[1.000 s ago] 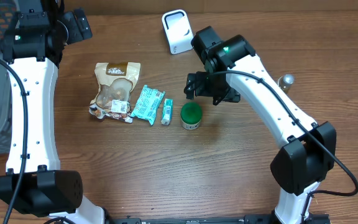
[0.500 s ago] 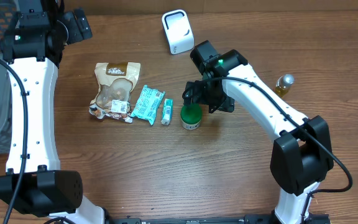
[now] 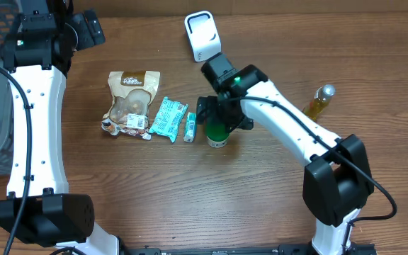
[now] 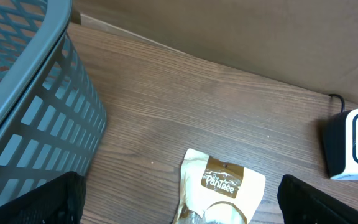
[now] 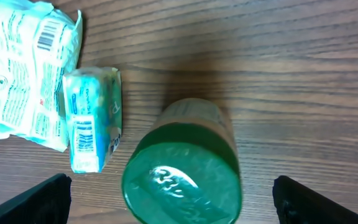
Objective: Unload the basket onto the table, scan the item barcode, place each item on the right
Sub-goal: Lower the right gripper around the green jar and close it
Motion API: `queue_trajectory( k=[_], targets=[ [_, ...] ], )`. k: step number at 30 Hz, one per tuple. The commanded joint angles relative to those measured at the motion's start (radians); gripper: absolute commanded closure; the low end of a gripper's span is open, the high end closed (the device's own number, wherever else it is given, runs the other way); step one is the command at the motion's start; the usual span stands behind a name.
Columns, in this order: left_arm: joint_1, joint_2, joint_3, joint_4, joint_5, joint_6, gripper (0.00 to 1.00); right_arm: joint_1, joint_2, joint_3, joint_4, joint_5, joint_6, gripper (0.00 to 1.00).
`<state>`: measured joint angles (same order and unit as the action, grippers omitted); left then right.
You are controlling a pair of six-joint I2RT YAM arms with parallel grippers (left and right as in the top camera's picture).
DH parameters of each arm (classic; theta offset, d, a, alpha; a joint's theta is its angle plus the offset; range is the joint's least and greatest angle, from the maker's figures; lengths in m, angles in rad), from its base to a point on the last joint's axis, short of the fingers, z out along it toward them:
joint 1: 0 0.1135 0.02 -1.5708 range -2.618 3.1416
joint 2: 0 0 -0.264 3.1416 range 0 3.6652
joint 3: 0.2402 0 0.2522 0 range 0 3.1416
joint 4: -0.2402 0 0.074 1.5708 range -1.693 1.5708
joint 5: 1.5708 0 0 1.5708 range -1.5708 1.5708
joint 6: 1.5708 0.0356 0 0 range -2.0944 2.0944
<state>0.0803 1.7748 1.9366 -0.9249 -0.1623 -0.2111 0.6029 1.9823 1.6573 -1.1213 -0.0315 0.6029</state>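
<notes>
The right gripper [image 3: 219, 113] hangs over the green-lidded jar [image 5: 182, 174], jaws wide, gripping nothing; the jar stands upright on the table [image 3: 154, 184]. Just left of it lie a small packet [image 5: 92, 118] and a teal pack [image 5: 30, 74], barcodes up. The scanner [image 3: 202, 35] stands at the far edge. The left gripper [image 3: 87, 30], also wide and empty, hovers near the basket [image 4: 23, 93]

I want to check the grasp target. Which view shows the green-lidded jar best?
The right wrist view: the green-lidded jar fills the frame centre, lid and side clear. Overhead, the right arm partly covers it. The left wrist view misses it.
</notes>
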Motion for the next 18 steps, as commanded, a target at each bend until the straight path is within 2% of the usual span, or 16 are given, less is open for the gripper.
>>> queue_trajectory(
  k=[1,18],
  targets=[
    [0.004,0.002,0.008,0.001,-0.013,-0.014,0.0,0.026,-0.035,-0.009,0.007,0.08,0.046,0.0],
    [0.004,0.002,0.008,0.001,-0.013,-0.014,0.01,0.029,-0.035,-0.009,0.028,0.083,0.045,0.0]
  ],
)
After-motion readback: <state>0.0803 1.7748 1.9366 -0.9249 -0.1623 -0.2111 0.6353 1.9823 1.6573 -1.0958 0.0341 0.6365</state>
